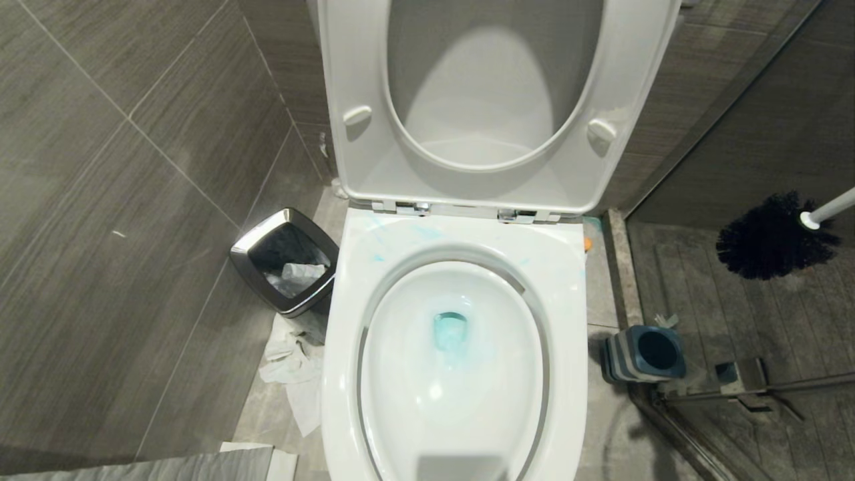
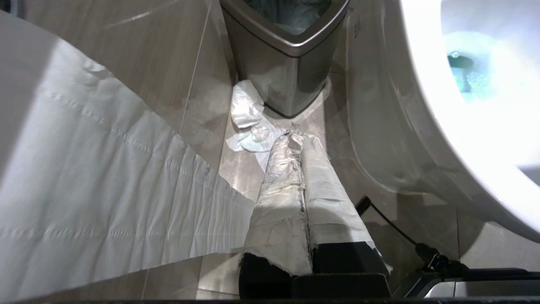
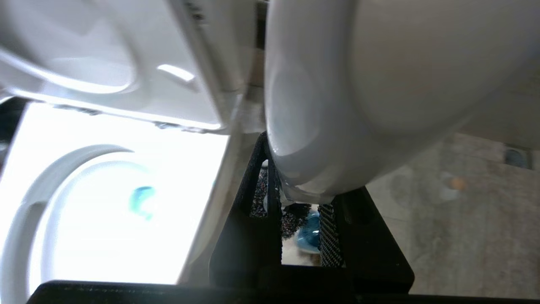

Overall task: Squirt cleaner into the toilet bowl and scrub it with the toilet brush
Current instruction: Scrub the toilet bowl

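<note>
The toilet bowl (image 1: 568, 300) stands with its seat and lid (image 1: 361, 153) raised. Turquoise cleaner (image 1: 451, 331) sits in the water, and faint blue smears mark the back rim. The toilet brush hangs in the air to the right of the bowl, its black bristle head (image 1: 775, 234) above the floor and its white handle (image 1: 828, 210) running off the right edge. My right gripper (image 3: 303, 190) is shut on the handle's thick rounded end (image 3: 358, 84), outside the head view. My left gripper (image 2: 297, 133), its fingers wrapped in white, is shut and empty, low beside the bowl's left side.
The blue-and-grey brush holder (image 1: 644, 354) stands empty on the floor right of the bowl. A chrome-rimmed bin (image 1: 287, 267) with crumpled tissue (image 1: 294, 374) beside it stands on the left. A long paper strip (image 2: 105, 190) hangs by the left arm. A small orange thing (image 1: 588, 244) peeks out behind the bowl.
</note>
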